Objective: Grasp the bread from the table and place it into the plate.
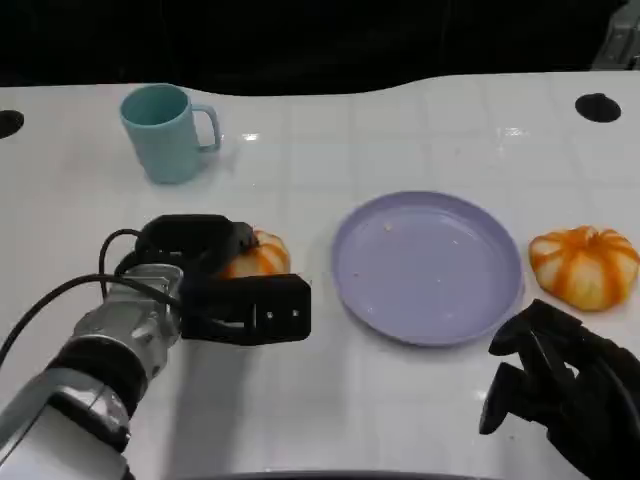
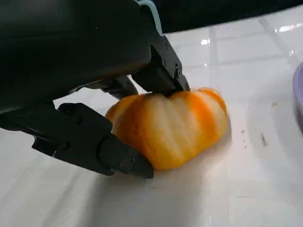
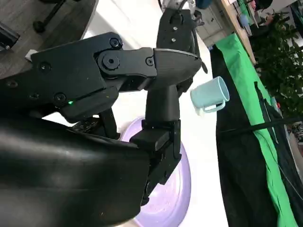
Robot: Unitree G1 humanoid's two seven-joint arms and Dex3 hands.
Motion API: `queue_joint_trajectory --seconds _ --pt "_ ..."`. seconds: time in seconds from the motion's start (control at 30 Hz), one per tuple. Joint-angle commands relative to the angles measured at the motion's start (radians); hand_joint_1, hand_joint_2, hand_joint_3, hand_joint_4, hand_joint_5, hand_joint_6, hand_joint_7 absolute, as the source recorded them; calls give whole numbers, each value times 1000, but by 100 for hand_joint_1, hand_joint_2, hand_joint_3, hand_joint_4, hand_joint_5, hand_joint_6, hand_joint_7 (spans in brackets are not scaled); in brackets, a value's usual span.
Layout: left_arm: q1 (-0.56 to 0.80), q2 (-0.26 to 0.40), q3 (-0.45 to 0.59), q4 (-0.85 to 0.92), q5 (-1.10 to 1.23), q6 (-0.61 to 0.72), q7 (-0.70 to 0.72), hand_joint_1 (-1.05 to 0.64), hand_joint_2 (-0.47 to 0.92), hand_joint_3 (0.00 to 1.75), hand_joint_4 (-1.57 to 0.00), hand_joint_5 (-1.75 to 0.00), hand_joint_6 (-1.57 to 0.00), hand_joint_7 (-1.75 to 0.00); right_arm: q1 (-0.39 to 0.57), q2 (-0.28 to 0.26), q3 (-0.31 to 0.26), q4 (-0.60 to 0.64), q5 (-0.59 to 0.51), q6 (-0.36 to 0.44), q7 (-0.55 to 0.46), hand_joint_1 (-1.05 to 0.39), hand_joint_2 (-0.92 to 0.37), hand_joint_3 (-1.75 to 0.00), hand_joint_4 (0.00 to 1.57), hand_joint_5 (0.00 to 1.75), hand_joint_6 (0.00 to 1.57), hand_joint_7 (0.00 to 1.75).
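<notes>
White tiled table [image 1: 420, 400] with a dark backdrop behind — your working surface, glossy and probably slippery.

Item: bread [image 2: 170, 125], a striped orange-and-cream bun, lying on the table just left of the plate [image 1: 428, 267]. It is not lifted; in the left wrist view its underside sits on the tabletop.

Item: left hand [image 1: 225, 280], fingers [image 2: 99, 146] closing around the bread — one on top, another low against its near side. You have fingers on two sides, but don't count it as gripping yet, and the bun's far end sticks out free.

Item: plate, lilac, a few crumbs on it, otherwise bare, its rim near the bread but not touching.

Item: second bun [image 1: 585, 265], same colouring, right of the plate — not the one you are closing on.

Item: right hand [image 1: 555, 395], at the near right of the table, fingers curled in on nothing, idle.

Item: pale blue mug [image 1: 165, 132], standing upright, well behind the left hand.

Risks for you to weigh:
- The bun looks soft and rounded — squeeze hard and it may dent or squirt out sideways.
- With the low finger near the table, a lift may scrape or roll the bun away.
- Carry it too low and you may knock the plate's rim and shove the plate.
</notes>
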Motion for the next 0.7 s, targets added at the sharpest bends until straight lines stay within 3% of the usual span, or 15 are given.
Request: queue_joint_trajectory --seconds 0.03,0.1,0.23,0.27,0.3,0.33,0.37,0.4,0.47,0.53,0.57,0.6,0.7 --pt "-1 0 -19 30 13 -3 98 -27 92 19 -78 -173 -90 -83 5 -10 -15 -15 12 13 -8 -45 -92 -37 64 175 50 160" --pt "1 2 -18 31 10 -11 135 -27 92 14 -79 -174 -89 -68 4 -9 -16 -16 13 17 -11 -45 -92 -37 65 175 51 161" --pt "1 1 -18 29 8 -3 194 -25 92 21 -79 -175 -90 -61 1 -11 -17 -20 11 25 -14 -45 -92 -38 65 175 51 160" --pt "-1 0 -18 29 7 0 197 -24 92 24 -80 -175 -77 -101 1 -12 -17 -19 11 25 -14 -44 -92 -38 65 175 50 160" --pt "-3 0 -8 23 -3 -6 205 -22 92 24 -81 -175 -71 -118 1 -13 -17 -17 10 22 -11 -44 -92 -38 65 175 50 160" --pt "-5 1 3 15 -14 -12 217 -18 92 21 -81 -175 -68 -123 1 -14 -17 -16 10 21 -11 -44 -92 -38 65 175 50 160" --pt "-6 1 11 10 -21 -18 225 -16 92 22 -83 -175 -70 -110 1 -14 -17 -16 10 21 -11 -44 -92 -38 65 175 50 160" --pt "-9 2 17 4 -26 -25 231 -15 92 23 -84 -175 -72 -109 0 -14 -17 -15 10 21 -12 -44 -92 -38 65 175 50 160" --pt "-15 4 24 -7 -35 -33 234 -16 92 30 -85 -175 -66 -131 0 -13 -17 -15 10 22 -13 -44 -92 -38 65 175 50 160" --pt "-23 2 38 -26 -49 -41 235 -16 91 32 -86 -175 -63 -133 0 -12 -16 -14 10 21 -13 -44 -92 -38 65 175 50 160" --pt "-27 1 47 -38 -56 -46 236 -16 88 33 -86 -175 -58 -153 0 -11 -16 -13 10 18 -13 -44 -92 -38 65 175 50 160" --pt "-32 0 55 -52 -63 -49 233 -16 83 40 -87 -175 -55 -166 -1 -12 -15 -11 8 16 -11 -44 -92 -38 65 175 50 160" --pt "-41 -1 69 -88 -80 -72 222 -15 68 71 -88 -175 -53 -174 -1 -11 -14 -8 9 14 -9 -44 -92 -39 65 175 50 161"
